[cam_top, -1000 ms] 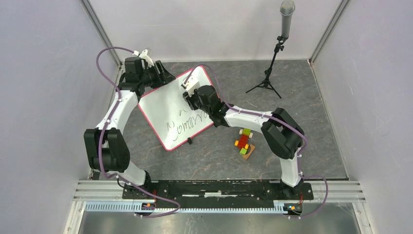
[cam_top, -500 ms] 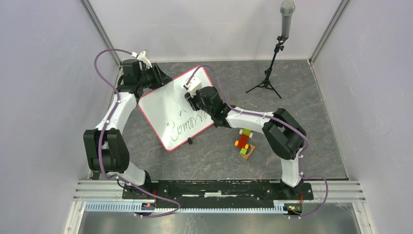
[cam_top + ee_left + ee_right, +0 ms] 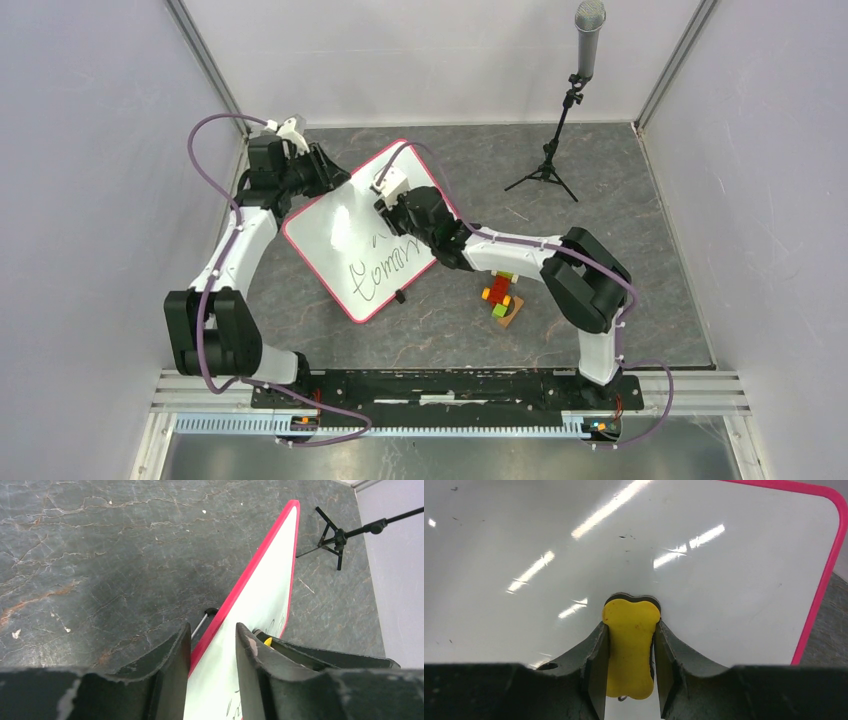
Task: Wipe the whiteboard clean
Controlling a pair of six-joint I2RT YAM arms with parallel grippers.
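the left gripper (image 3: 212,634) is partly open around the whiteboard's red rim.

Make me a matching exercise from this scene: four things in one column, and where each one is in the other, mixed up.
Things:
1. whiteboard
2. eraser
3. mic
4. blocks

Places:
A. pinched in the right gripper
B. far right of the table
C. on the table, just right of the whiteboard
D. rim between the left gripper's open fingers

Pairs: 1-D, 2-A, 3-B, 4-C
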